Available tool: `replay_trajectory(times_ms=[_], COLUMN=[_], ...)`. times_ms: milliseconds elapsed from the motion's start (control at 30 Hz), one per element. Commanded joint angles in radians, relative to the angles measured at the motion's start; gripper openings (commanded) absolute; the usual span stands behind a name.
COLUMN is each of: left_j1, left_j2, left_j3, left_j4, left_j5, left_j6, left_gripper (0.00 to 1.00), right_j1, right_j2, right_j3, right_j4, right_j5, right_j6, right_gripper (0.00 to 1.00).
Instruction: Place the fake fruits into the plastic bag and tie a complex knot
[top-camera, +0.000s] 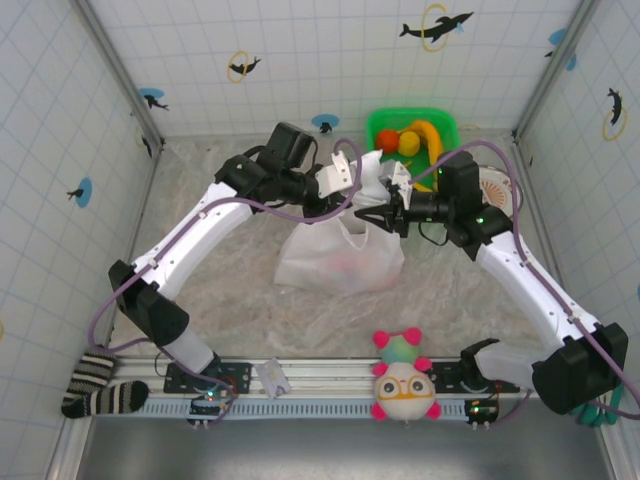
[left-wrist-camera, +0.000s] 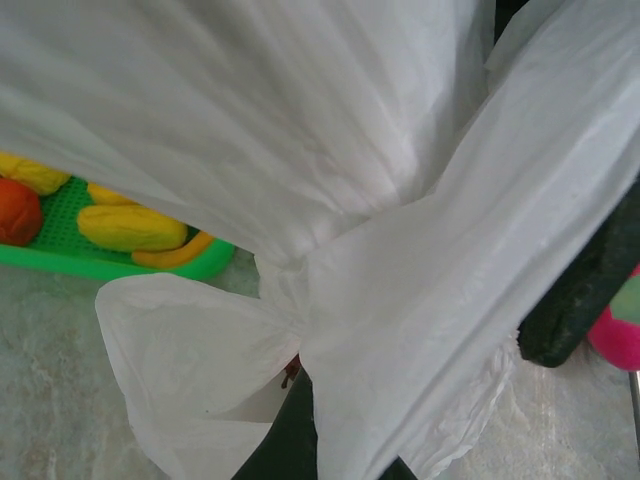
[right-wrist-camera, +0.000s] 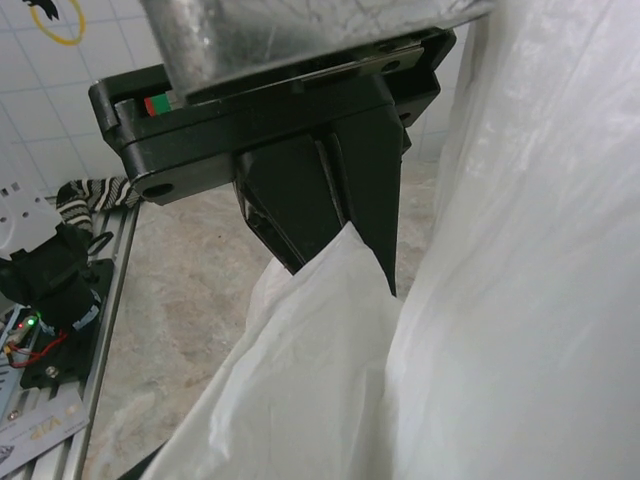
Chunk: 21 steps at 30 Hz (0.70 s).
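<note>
Pinching a handle strap (right-wrist-camera: 310, 335), fingers pressed together, the left gripper (right-wrist-camera: 345, 268) hangs over the plastic bag (top-camera: 335, 258) mid-table; the right gripper (top-camera: 393, 212) is partly open at the bag, though whether it's closing on the plastic can't be read, and a hard pull could tear it.

The top camera looks down from above and behind the arm bases, far enough off to take in the whole table (top-camera: 200, 290), both side walls and the far wall. The left wrist camera sits right against the bag (top-camera: 340, 262), facing right across the table; it shares the far basket (top-camera: 452, 125) and the near plush (top-camera: 403, 388) with the top view. The right wrist camera, equally close, seems to face near-left, sharing the sock (top-camera: 90, 385) with it.
</note>
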Motion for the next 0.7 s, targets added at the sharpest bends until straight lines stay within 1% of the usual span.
replay_trajectory(times_ms=[0, 67, 133, 267, 300, 433, 500, 600, 667], left_j1=[-0.009, -0.009, -0.009, -0.009, -0.009, -0.005, 0.002, 0.016, 0.036], left_j2=[0.015, 0.015, 0.012, -0.006, -0.011, -0.051, -0.088, -0.127, -0.137], left_j3=[0.035, 0.035, 0.031, 0.023, 0.022, -0.006, -0.044, -0.085, -0.094], left_j4=[-0.015, -0.013, -0.013, -0.011, -0.012, 0.007, 0.05, 0.115, 0.144], left_j5=[0.005, 0.0, -0.003, -0.026, -0.022, 0.0, 0.037, 0.109, 0.169], left_j6=[0.001, 0.0, 0.003, 0.008, 0.011, 0.015, 0.015, 0.005, -0.005], left_gripper=[0.0, 0.0, 0.07, 0.12, 0.15, 0.34, 0.46, 0.58, 0.61], right_j1=[0.008, 0.005, 0.004, 0.001, 0.002, 0.004, 0.005, 0.008, 0.009], right_j2=[-0.001, -0.006, -0.013, -0.019, -0.019, -0.016, -0.015, -0.016, -0.016], right_j3=[0.053, 0.052, 0.049, 0.048, 0.047, 0.049, 0.051, 0.048, 0.047], right_j4=[-0.004, -0.003, -0.002, 0.004, 0.007, 0.014, 0.018, 0.024, 0.026], right_j5=[0.009, 0.009, 0.013, 0.009, 0.009, 0.009, 0.009, 0.007, 0.006], right_j6=[-0.005, -0.005, -0.005, -0.001, 0.001, 0.004, 0.005, 0.003, 0.003], right_gripper=[0.36, 0.31, 0.25, 0.07, 0.04, 0.02, 0.02, 0.02, 0.02])
